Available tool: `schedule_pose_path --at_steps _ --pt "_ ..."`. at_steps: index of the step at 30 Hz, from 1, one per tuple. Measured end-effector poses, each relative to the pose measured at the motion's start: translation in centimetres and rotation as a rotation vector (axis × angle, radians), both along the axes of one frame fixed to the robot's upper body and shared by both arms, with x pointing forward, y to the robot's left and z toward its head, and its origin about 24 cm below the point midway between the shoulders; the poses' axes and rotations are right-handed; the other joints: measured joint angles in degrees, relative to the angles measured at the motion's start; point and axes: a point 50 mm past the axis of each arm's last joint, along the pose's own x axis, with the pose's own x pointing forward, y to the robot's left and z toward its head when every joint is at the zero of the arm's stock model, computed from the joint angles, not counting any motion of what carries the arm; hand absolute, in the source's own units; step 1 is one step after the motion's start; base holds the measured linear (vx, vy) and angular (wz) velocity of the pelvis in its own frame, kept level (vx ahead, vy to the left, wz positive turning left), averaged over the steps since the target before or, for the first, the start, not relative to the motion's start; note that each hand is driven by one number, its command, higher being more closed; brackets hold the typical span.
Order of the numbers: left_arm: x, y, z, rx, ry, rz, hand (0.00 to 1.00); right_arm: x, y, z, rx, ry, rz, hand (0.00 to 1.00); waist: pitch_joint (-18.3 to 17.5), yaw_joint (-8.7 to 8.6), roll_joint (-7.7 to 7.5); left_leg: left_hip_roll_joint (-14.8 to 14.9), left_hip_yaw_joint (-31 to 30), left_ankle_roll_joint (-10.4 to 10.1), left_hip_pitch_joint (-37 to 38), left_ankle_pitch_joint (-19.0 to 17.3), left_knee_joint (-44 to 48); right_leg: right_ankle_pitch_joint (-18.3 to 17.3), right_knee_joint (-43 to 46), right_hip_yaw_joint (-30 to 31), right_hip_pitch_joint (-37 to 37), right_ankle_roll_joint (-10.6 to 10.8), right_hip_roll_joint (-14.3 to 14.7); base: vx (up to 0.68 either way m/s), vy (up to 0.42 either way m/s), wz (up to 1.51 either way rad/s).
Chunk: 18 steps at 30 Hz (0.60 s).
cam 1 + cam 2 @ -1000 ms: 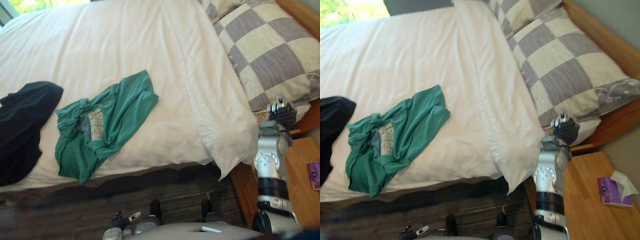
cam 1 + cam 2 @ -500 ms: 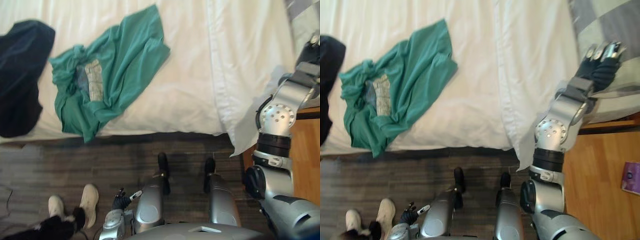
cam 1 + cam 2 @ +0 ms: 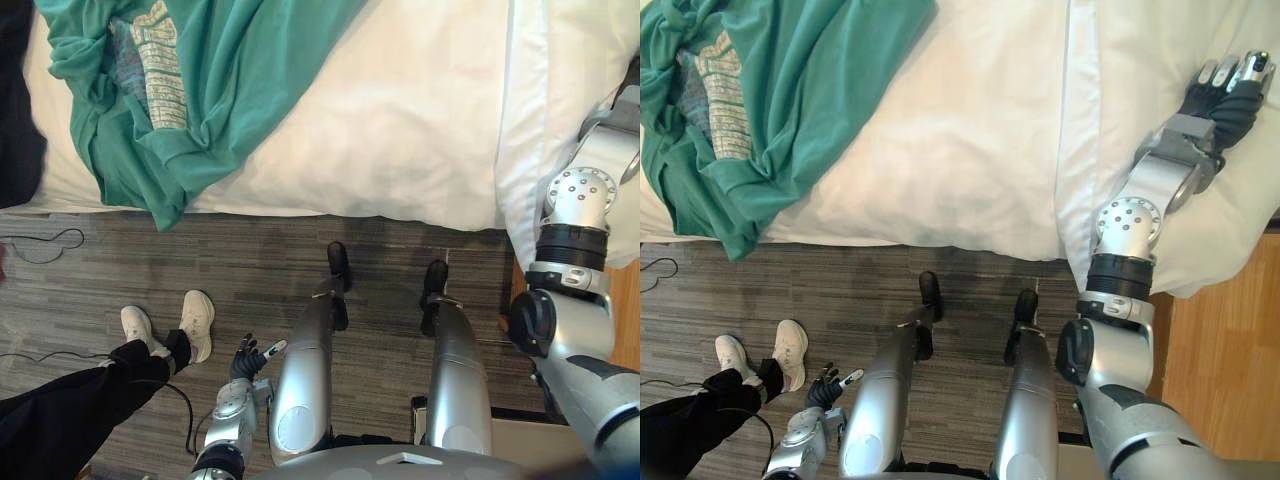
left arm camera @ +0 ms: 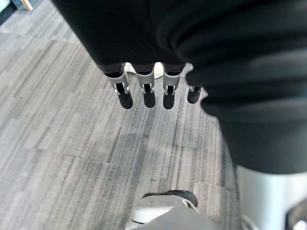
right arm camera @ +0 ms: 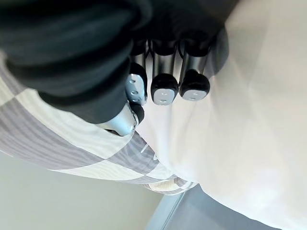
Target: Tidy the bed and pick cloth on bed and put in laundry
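Camera: it tilted downward, so the whole scene slid up in both eye views. The bed took less of the picture and the grey floor (image 3: 300,255) took more.
Right hand (image 3: 1230,88): a second ago it was at the bed's corner by the wooden side table. It reached forward and ended over the white bedding (image 3: 970,140), just beside the checked pillow (image 5: 72,155).
Left hand (image 3: 250,357): it came more fully into view, hanging low above the floor.
Person: dark trouser legs and white shoes (image 3: 197,322) came into view on the robot's left.
Green shirt (image 3: 210,80): it only shifted with the picture, up to the top edge.
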Motion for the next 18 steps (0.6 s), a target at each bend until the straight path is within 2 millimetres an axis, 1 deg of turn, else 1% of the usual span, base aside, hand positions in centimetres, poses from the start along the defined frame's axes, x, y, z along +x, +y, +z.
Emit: schedule_pose_path --at_steps 1,3,5,6,7,8,9,10,11,12,13,14,15,16,17,18 --pt "-0.1 0.1 -0.1 -0.003 0.004 0.008 0.00 0.3 0.2 -0.4 -0.002 0.004 0.017 1.00 -0.10 -0.13 -0.20 0.04 0.17 0.05 0.10 -0.04 0.17 0.12 -0.34 0.13 0.13 0.04 0.04 -0.01 -0.004 -0.10" --pt "-0.2 0.3 -0.2 -0.014 0.014 0.037 0.00 0.4 0.5 -1.8 -0.017 0.028 0.035 1.00 -0.54 -0.31 -1.05 0.25 0.62 0.06 0.43 -0.03 0.16 0.62 -0.92 0.52 0.33 0.03 0.37 0.01 -0.015 -0.15" --pt "0.0 0.6 -0.4 -0.029 0.023 0.078 0.00 0.4 0.9 -5.0 -0.021 0.095 0.053 1.00 -1.38 -0.32 -2.68 0.58 1.03 0.46 1.88 0.29 -0.04 1.04 -2.05 0.76 1.75 0.05 0.89 0.06 -0.033 -0.15" --pt "-0.2 0.9 -0.4 -0.029 0.027 0.098 0.00 0.2 1.4 -7.5 0.000 0.148 0.068 1.00 -2.06 -0.61 -3.84 0.73 1.11 0.42 3.17 0.24 -0.15 1.04 -2.61 0.77 3.20 0.05 1.11 0.07 -0.034 -0.10" --pt "-0.2 1.1 -0.4 -0.031 0.025 0.109 0.00 0.0 1.6 -8.7 0.012 0.178 0.073 1.00 -2.36 -0.67 -4.39 0.86 1.18 0.29 3.84 0.14 -0.19 1.04 -2.96 0.78 3.98 0.05 1.27 0.09 -0.045 -0.11" --pt "0.0 1.4 -0.2 -0.033 0.018 0.124 0.00 -0.6 2.0 -11.9 0.048 0.256 0.082 1.00 -3.10 -0.84 -5.62 1.12 1.23 0.15 5.53 -0.15 -0.22 1.04 -3.69 0.74 6.02 0.05 1.58 0.09 -0.043 -0.09" --pt "0.1 1.5 -0.2 -0.034 0.016 0.131 0.00 -0.9 2.2 -13.1 0.063 0.286 0.086 1.00 -3.35 -0.86 -6.06 1.20 1.26 0.13 6.22 -0.29 -0.21 1.03 -3.84 0.72 6.75 0.05 1.67 0.09 -0.044 -0.09" --pt "0.2 1.6 -0.1 -0.042 0.010 0.151 0.00 -1.5 2.6 -15.3 0.092 0.348 0.093 1.00 -3.92 -1.08 -6.97 1.22 1.32 0.02 7.46 -0.56 -0.18 0.94 -4.00 0.73 8.00 0.03 1.69 0.06 -0.027 -0.05" --pt "0.4 1.5 0.0 -0.046 0.005 0.155 0.00 -2.0 2.9 -17.3 0.116 0.410 0.099 1.00 -4.18 -1.44 -7.42 1.25 1.32 0.06 8.51 -0.76 -0.16 0.91 -4.32 0.67 9.21 0.05 1.72 0.05 -0.018 -0.06" --pt "0.7 1.4 0.0 -0.053 0.001 0.154 0.00 -2.9 3.3 -21.1 0.168 0.555 0.116 1.00 -4.40 -1.63 -7.80 1.25 1.40 0.05 9.99 -1.04 -0.16 0.92 -4.81 0.67 10.87 0.06 1.74 0.04 -0.002 -0.04" --pt "0.9 1.2 0.1 -0.059 -0.002 0.152 0.00 -3.7 3.4 -23.4 0.209 0.644 0.126 1.00 -4.44 -1.64 -7.85 1.23 1.39 0.03 10.65 -1.28 -0.12 0.90 -4.99 0.65 11.74 0.08 1.71 0.03 0.018 -0.07" --pt "1.1 0.3 0.0 -0.080 -0.003 0.143 0.00 -6.7 4.5 -29.4 0.328 0.896 0.158 1.00 -4.40 -1.57 -7.79 1.10 1.54 0.05 12.60 -1.66 -0.24 0.85 -5.54 0.68 13.80 0.16 1.60 0.02 0.018 -0.08" --pt "1.1 0.0 -0.1 -0.089 -0.004 0.142 0.00 -8.8 5.5 -32.4 0.405 1.021 0.175 1.00 -4.38 -1.51 -7.74 1.05 1.64 0.04 13.75 -1.83 -0.52 0.83 -5.83 0.68 14.84 0.20 1.59 0.02 0.013 -0.10" --pt "1.1 0.0 -0.1 -0.089 -0.001 0.141 0.00 -10.6 6.3 -34.2 0.455 1.098 0.186 1.00 -4.36 -1.66 -7.65 0.96 1.73 -0.18 14.54 -2.06 -1.02 0.79 -5.94 0.70 15.54 0.26 1.57 0.02 0.001 -0.10" --pt "1.0 -0.1 -0.2 -0.092 0.011 0.136 0.00 -14.1 8.1 -37.2 0.539 1.228 0.208 1.00 -4.32 -1.96 -7.51 0.82 2.00 -0.31 16.60 -2.14 -2.22 0.78 -6.68 0.73 17.39 0.29 1.54 0.03 0.001 -0.10" --pt "0.8 -0.3 -0.3 -0.099 0.023 0.136 0.00 -16.6 8.4 -39.0 0.580 1.332 0.220 1.00 -4.36 -2.12 -7.29 0.72 2.51 -0.33 19.00 -2.16 -3.15 0.89 -7.66 0.79 19.73 0.45 1.59 0.04 0.006 -0.13"
